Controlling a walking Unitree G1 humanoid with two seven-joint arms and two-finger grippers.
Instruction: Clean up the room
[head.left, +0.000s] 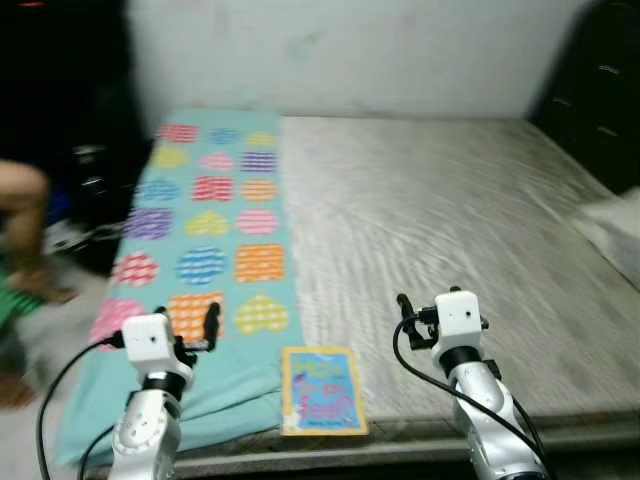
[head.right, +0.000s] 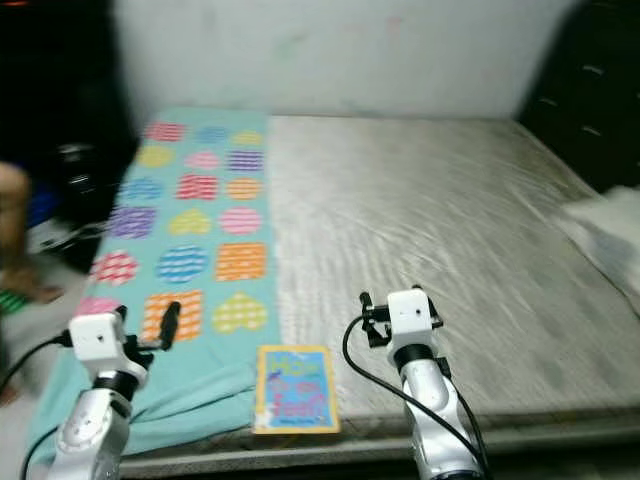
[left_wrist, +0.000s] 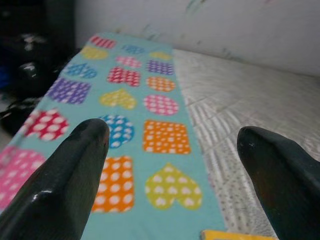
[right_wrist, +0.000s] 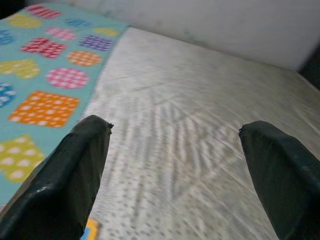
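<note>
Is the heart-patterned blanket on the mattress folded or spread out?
Spread flat: the teal heart-and-square patterned blanket lies as a strip along the grey mattress.

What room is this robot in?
Probably a bedroom. A big bare mattress takes up most of the space, a teal blanket with colourful hearts lies along its left side, and a picture book sits at the near edge.

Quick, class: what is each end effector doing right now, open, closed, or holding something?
Left end effector: open, holding nothing, above the patterned blanket.
Right end effector: open, holding nothing, above the bare mattress.
</note>
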